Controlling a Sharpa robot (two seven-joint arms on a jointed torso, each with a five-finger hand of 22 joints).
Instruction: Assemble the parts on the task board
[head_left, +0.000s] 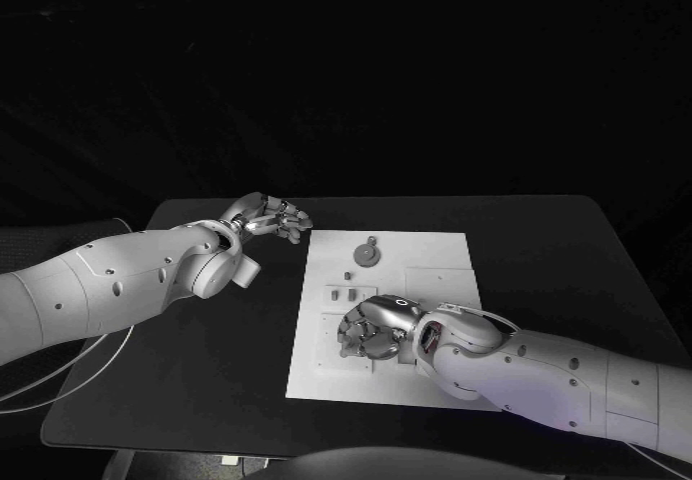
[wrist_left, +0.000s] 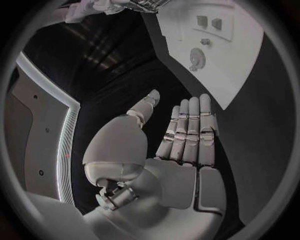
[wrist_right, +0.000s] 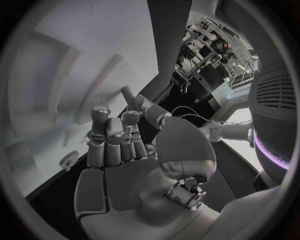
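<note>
The small, hard round part (head_left: 369, 254) looks light; pinch its edge. Left robot hand (head_left: 274, 217) is spread; right robot hand (head_left: 378, 328) curls, holding unclear.

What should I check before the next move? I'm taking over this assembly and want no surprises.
1. Left hand free: ok, fingers straight, holding nothing, off the task board.
2. Right hand over the board: ok, above its near left part.
3. Right hand's grasp: cannot tell, fingers curled downward, contents hidden.
4. Round part at the far end: ok, lying untouched.
5. Small parts by the right hand: ok, visible, apart from the fingers.
</note>
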